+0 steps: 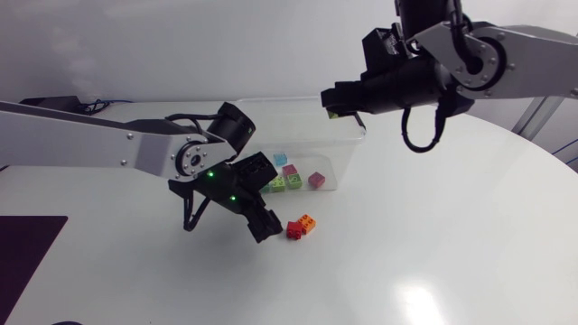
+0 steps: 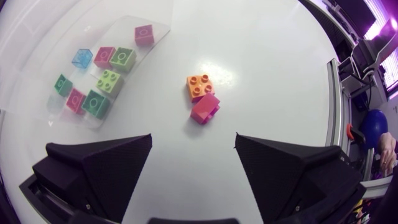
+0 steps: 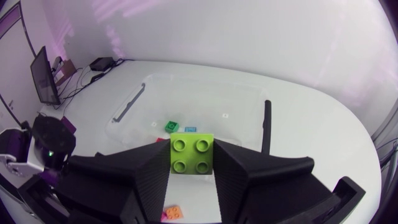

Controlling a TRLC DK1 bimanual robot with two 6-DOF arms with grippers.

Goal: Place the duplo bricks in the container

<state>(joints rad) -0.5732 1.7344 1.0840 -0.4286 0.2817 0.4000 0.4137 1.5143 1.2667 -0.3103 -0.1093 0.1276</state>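
Hard to see: the right gripper point(image 3: 193, 149) is clamped on a lime brick point(image 3: 192, 154), one finger on each side, held up over the container point(image 3: 186, 81). In the head view that brick is almost wholly hidden behind the fingers and only a sliver shows. From the right wrist the fingers block only the near part of the container floor; just a green brick point(image 3: 171, 126) and part of a blue brick point(image 3: 190, 129) show past them. The orange brick point(image 3: 173, 212) is cut off at the edge, under the lime brick. The left gripper point(image 2: 193, 155) has its fingers wide apart with nothing between them, low over the table point(image 2: 267, 74). The orange brick and a red brick point(image 2: 204, 108) lie ahead of it, touching each other, outside the container and near its wall. The left wrist view shows eight bricks inside; the head view shows fewer, the left arm point(image 1: 90, 144) covering some. The container walls are clear and hard to trace. Any print on the studs is too small to read.
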